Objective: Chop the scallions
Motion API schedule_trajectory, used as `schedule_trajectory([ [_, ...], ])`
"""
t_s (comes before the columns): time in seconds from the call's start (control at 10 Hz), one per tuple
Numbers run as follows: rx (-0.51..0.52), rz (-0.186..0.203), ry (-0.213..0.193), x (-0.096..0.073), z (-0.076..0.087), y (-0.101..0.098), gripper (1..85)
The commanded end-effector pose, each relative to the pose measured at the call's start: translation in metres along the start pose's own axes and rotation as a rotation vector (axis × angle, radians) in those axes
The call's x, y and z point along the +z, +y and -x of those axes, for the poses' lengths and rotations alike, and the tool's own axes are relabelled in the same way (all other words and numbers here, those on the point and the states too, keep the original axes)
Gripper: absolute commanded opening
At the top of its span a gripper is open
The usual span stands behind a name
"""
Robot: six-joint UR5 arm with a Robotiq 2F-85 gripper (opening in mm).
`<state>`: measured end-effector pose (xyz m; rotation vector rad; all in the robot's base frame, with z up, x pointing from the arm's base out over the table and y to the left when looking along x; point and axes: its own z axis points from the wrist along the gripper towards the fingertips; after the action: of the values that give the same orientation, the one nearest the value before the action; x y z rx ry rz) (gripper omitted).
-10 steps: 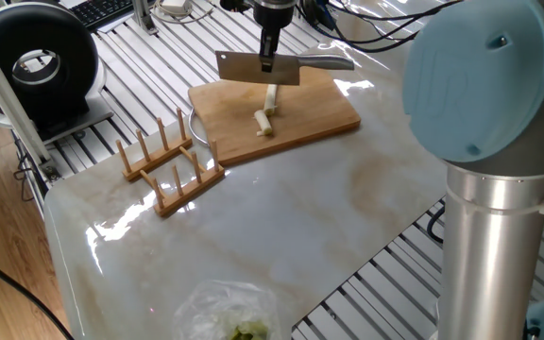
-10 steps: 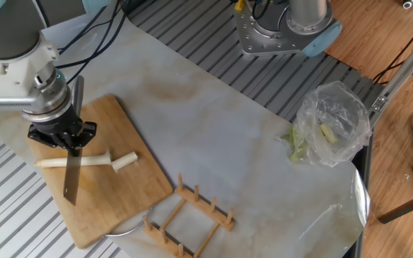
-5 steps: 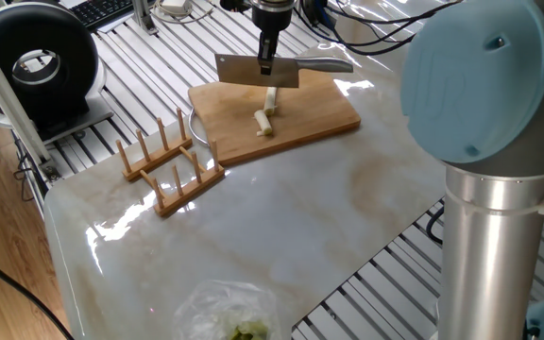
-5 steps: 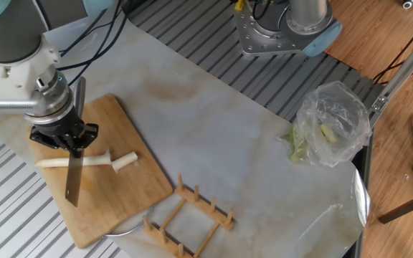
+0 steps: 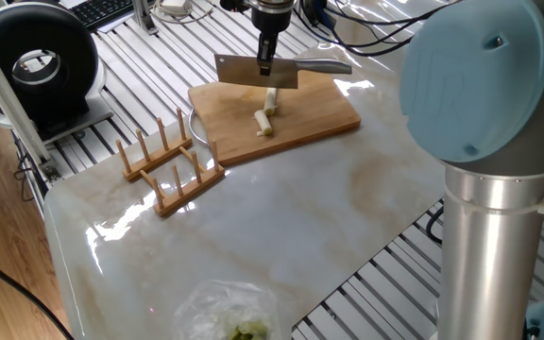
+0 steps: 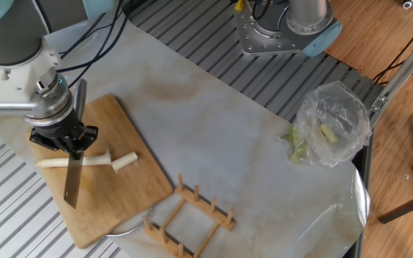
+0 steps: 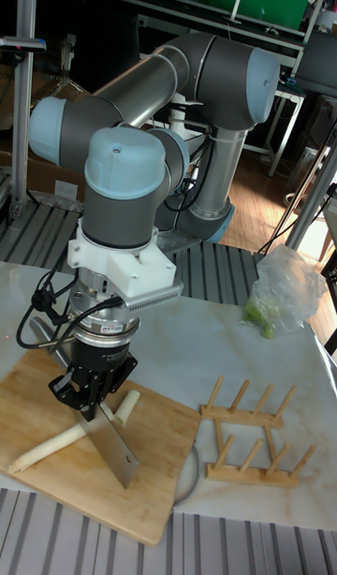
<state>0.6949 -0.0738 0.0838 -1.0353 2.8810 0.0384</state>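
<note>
scallions (image 6: 84, 161) lie on the wooden cutting board (image 6: 131, 190) as a long pale stalk and a short stub just beside its end. gripper (image 6: 69, 142) is clamped on the cleaver (image 6: 72, 183), gripping it near the spine, blade edge down and held above the stalk, crossing over it near the cut end. wooden dish rack (image 6: 188, 215) stands just off the board's corner on the marble table (image 6: 214, 136). clear plastic bag (image 6: 332, 122) with green bits sits well apart, near the table's edge
</note>
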Motion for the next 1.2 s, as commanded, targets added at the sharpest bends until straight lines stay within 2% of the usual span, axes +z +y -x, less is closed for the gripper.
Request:
schedule_trajectory([
  [0.0, 0.008, 0.000, -0.007, 0.0012, 0.0005, -0.0020, 1.3],
  [1.1, 0.010, 0.015, -0.023, 0.0057, 0.0036, 0.0003, 1.3],
])
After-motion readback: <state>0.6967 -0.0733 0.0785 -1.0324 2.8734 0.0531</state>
